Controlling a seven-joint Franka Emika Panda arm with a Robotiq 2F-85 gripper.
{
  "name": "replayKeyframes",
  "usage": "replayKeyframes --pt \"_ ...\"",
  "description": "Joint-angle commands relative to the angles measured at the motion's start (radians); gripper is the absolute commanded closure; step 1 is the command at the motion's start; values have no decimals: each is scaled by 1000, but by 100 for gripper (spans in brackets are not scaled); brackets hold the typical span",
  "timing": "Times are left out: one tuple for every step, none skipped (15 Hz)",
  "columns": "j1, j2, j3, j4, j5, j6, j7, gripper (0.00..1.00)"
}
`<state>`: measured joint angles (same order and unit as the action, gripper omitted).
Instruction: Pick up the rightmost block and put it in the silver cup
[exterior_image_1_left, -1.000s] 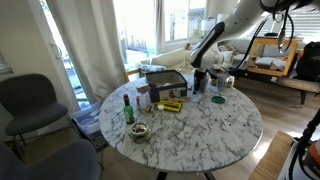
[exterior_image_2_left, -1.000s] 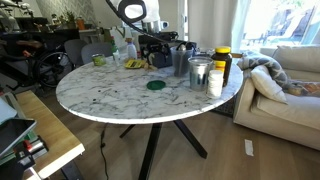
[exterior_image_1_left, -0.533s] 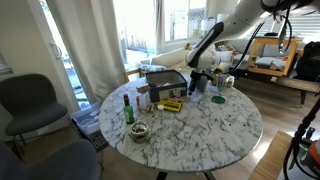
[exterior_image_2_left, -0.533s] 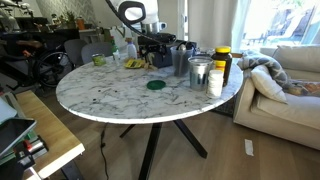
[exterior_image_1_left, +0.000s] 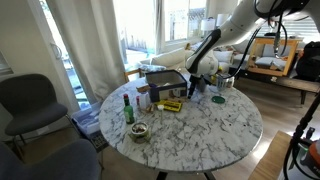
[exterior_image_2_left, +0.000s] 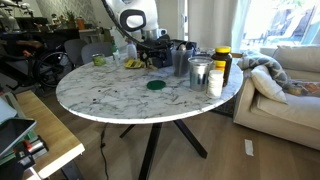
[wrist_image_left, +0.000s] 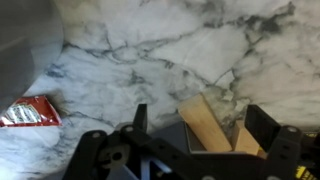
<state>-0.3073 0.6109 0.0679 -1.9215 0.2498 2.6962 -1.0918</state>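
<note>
Step in hand: we judge it the approach to the grasp; the hand (wrist_image_left: 215, 140) hangs low over the counter (wrist_image_left: 180, 60) with its two fingers spread and nothing pinched between them.
Block: two wooden blocks show in the wrist view, the larger lying flat on the marble between the spread fingers, tilted slantwise; whether pads touch it we cannot tell.
Other blocks: we count one in the wrist view; in both exterior views blocks are too small to count.
Silver cup: one pale metal cup (exterior_image_2_left: 199, 73) stands on the counter in an exterior view, beside a white container (exterior_image_2_left: 215, 82), well apart from the hand.
Red packet: one (wrist_image_left: 28, 110), lying at the view's edge.
Next move, as we judge: press the fingers onto the block, lift clear, carry over the silver cup's mouth.
</note>
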Motion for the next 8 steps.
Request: replayKeyframes --pt "-11 63 22 36 -26 67 45 0" --pt "-14 76 28 45 -29 72 49 0" --pt "-15 84 33 50 -34 73 52 0" --pt "-18 92 40 57 -37 68 55 0" --pt "-23 100 48 65 -39 61 53 0" --pt "-31 109 61 74 -39 57 44 3" --pt "-40 113 73 78 -37 57 34 15" --pt "-51 117 89 82 -34 63 19 23"
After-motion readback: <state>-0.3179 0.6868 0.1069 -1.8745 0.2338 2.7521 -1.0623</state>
